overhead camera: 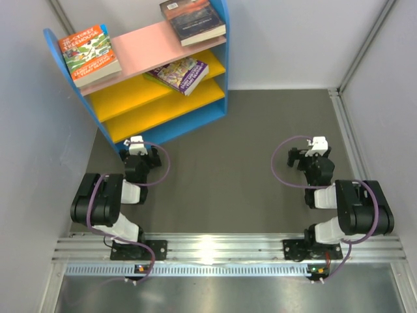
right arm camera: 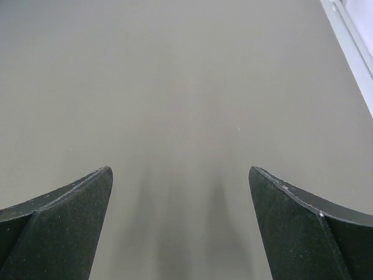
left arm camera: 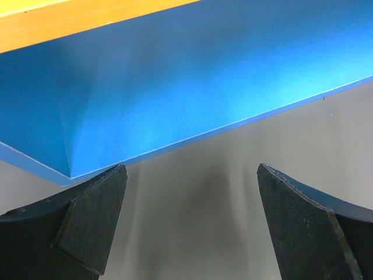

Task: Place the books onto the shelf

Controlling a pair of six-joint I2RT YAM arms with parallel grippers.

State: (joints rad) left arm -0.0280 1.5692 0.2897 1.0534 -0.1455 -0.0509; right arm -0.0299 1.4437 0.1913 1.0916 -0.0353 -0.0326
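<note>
From above, the shelf [overhead camera: 146,49] stands at the far left corner of the table [overhead camera: 221,176], and every book I can see is already on it. An orange and green book [overhead camera: 88,55] lies flat on the left end of the pink top board, on top of a small stack as it seems. A dark book [overhead camera: 193,19] lies on the right end of the same board, and a purple book [overhead camera: 177,73] lies on the upper yellow board. I see no book on the grey table. Both arms are folded low near their bases. The left gripper [overhead camera: 138,151] is just in front of the foot of the shelf, and the right gripper [overhead camera: 303,156] is well apart from it. In the left wrist view, the two black fingers [left arm camera: 87,221] stand wide apart with nothing between them, and the blue bottom edge of the shelf is close ahead. In the right wrist view, the fingers [right arm camera: 58,227] are also spread wide and hold nothing, with only grey table under them. I judge that the placing is finished, or very near to it, and that the arms are in a resting pose. The next move, if any, calls only for a check that no book is hidden from these views. Otherwise nothing needs to be picked up.
</note>
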